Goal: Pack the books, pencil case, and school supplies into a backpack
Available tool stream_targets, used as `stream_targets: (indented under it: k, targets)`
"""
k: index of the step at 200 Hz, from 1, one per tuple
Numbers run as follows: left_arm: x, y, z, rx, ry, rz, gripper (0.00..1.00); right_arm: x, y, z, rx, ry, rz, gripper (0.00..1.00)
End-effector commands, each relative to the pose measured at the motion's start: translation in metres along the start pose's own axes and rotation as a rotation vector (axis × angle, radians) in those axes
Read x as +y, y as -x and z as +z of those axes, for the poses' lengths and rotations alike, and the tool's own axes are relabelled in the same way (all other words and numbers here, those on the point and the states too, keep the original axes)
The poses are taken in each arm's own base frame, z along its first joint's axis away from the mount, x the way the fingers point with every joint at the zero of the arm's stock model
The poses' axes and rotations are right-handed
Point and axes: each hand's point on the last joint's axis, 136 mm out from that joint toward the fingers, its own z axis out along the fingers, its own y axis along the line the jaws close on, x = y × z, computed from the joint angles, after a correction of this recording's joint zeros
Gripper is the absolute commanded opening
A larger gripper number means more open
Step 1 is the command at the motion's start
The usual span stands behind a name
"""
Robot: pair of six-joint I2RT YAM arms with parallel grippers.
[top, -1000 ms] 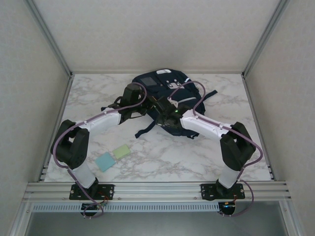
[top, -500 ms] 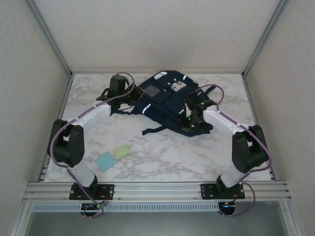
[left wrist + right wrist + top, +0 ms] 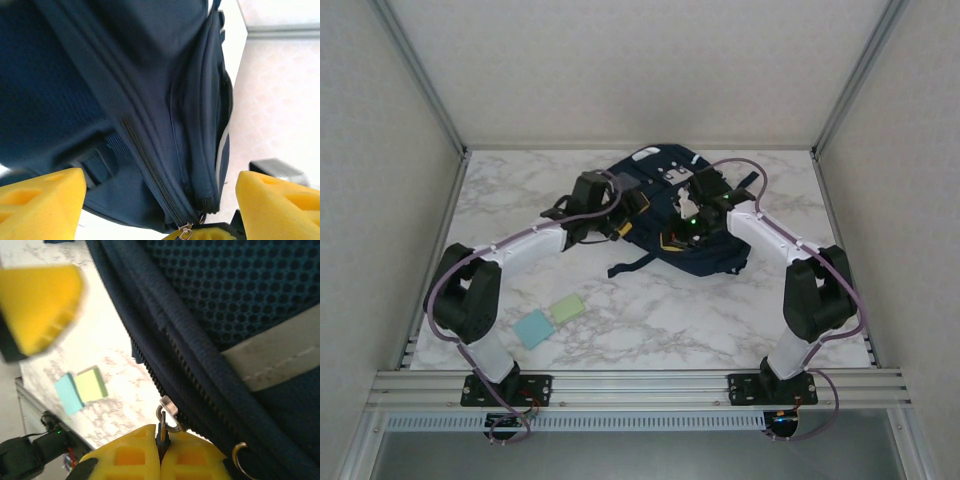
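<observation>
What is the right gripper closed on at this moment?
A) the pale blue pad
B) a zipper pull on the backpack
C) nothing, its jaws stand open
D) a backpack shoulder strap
B: in the right wrist view the right gripper has its yellow jaws pressed together on the zipper pull, whose metal ring sits at the zipper line of the backpack.

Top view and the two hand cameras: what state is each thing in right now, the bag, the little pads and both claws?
Large navy-blue fabric backpack: lying on the white marble table, not upright.
Pale blue square pad: flat on the table, unpacked.
Pale green square pad: flat, touching the blue one, unpacked.
Left gripper: open, facing the backpack.
Right gripper: shut on the metal zipper pull.
</observation>
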Motion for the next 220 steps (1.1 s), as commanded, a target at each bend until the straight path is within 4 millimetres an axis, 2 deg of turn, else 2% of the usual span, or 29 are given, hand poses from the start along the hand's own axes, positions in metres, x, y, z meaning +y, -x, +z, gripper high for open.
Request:
stream_targets:
  k: [1, 20, 31, 43, 48, 71, 86, 104, 129, 175, 194, 220]
  targets:
    - [-0.001, 0.000, 0.018, -0.012, -0.029, -0.072, 0.76, 0.035, -0.004, -0.005, 0.036, 0.113, -0.022, 0.00]
    - [0.001, 0.005, 0.035, -0.029, -0.017, -0.061, 0.66, 0.032, -0.015, -0.005, 0.048, 0.113, -0.007, 0.00]
    - [0.005, 0.012, 0.044, -0.046, 0.002, -0.054, 0.45, 0.031, -0.022, -0.005, 0.060, 0.118, 0.000, 0.00]
    - [0.008, 0.020, 0.051, -0.064, 0.009, -0.039, 0.15, 0.023, -0.032, -0.005, 0.079, 0.093, 0.008, 0.00]
    - [0.010, 0.023, 0.053, -0.069, 0.020, -0.037, 0.00, 0.017, -0.039, -0.005, 0.093, 0.064, 0.009, 0.00]
    - [0.020, 0.036, 0.051, -0.083, 0.054, -0.009, 0.00, -0.017, -0.061, -0.006, 0.155, -0.058, 0.018, 0.00]
    - [0.023, 0.045, 0.040, -0.096, 0.069, 0.028, 0.00, -0.045, -0.075, -0.008, 0.193, -0.151, 0.038, 0.00]
    - [0.026, 0.054, 0.025, -0.099, 0.087, 0.088, 0.00, -0.074, -0.079, -0.015, 0.206, -0.242, 0.071, 0.00]
    - [0.035, 0.057, 0.011, -0.061, 0.124, 0.164, 0.00, -0.108, -0.071, -0.030, 0.197, -0.361, 0.102, 0.00]
    - [0.054, 0.060, -0.003, 0.005, 0.168, 0.204, 0.00, -0.166, -0.032, -0.061, 0.164, -0.633, 0.108, 0.00]
    - [0.056, 0.070, -0.006, 0.018, 0.164, 0.214, 0.00, -0.166, -0.018, -0.055, 0.153, -0.618, 0.098, 0.00]
    - [0.051, 0.097, -0.006, 0.007, 0.158, 0.243, 0.00, -0.141, -0.005, -0.023, 0.137, -0.459, 0.053, 0.00]
